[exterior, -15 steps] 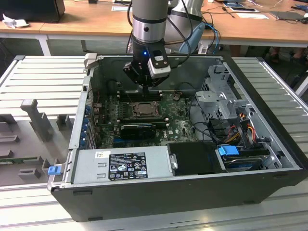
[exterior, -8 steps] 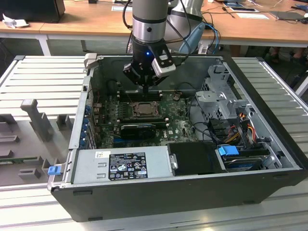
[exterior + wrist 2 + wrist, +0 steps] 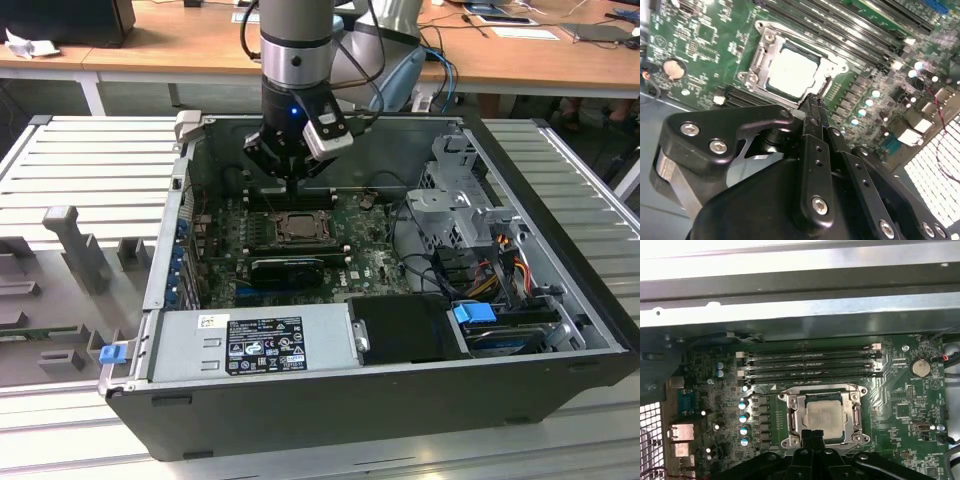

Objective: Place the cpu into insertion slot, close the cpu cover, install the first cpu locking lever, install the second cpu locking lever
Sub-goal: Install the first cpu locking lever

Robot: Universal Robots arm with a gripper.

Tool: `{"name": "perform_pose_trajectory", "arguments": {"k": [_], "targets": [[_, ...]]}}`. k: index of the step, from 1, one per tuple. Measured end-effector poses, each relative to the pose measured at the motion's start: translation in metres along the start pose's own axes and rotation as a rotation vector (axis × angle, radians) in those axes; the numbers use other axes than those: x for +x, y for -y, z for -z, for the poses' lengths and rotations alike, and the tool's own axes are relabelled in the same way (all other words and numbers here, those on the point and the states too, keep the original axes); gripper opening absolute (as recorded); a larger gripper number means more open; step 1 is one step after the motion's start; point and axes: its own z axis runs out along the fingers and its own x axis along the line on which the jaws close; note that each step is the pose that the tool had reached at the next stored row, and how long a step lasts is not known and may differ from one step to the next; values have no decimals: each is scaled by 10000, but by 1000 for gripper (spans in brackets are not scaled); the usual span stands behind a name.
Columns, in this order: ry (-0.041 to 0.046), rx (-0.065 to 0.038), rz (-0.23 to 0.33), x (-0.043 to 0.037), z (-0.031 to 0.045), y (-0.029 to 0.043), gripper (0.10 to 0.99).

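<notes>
Where the green board point(image 3: 900, 410) lies flat in the open computer case point(image 3: 560, 300), the chip point(image 3: 792, 75) sits in its socket point(image 3: 783, 93), pale and square. The metal cover point(image 3: 761, 56) is folded down flat around it like a frame. Whether the locking levers at its sides are hooked I cannot tell. In both wrist views the gripper point(image 3: 812, 98) has its tip right at the edge of the cover, just off one side of the chip; whether it touches the metal cannot be told. Its two narrow black fingers point(image 3: 816, 150) are pressed together to a single point, with nothing seen between them. In the exterior view the gripper hangs at about twelve o'clock from the chip, close above the board, with the arm point(image 3: 295, 40) rising straight up from it. Also at twelve o'clock run the long memory sticks point(image 3: 810, 362), side by side. At six o'clock, just beside the socket, lies a black ribbed card point(image 3: 288, 268), and farther on at six o'clock a grey power box point(image 3: 250, 345) against the case wall. At three o'clock, well apart, stands a metal drive cage point(image 3: 450, 215) with loose cables point(image 3: 500, 270). A round coin battery point(image 3: 920, 369) sits on the board near the memory sticks.
</notes>
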Motion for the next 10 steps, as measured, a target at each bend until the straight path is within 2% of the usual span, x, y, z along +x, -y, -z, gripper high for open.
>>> {"name": "perform_pose_trajectory", "arguments": {"k": [4, 10], "targets": [[0, 0, 0, 92, -1, 6, 106], [-1, -9, 0, 323, -5, 22, 106]]}}
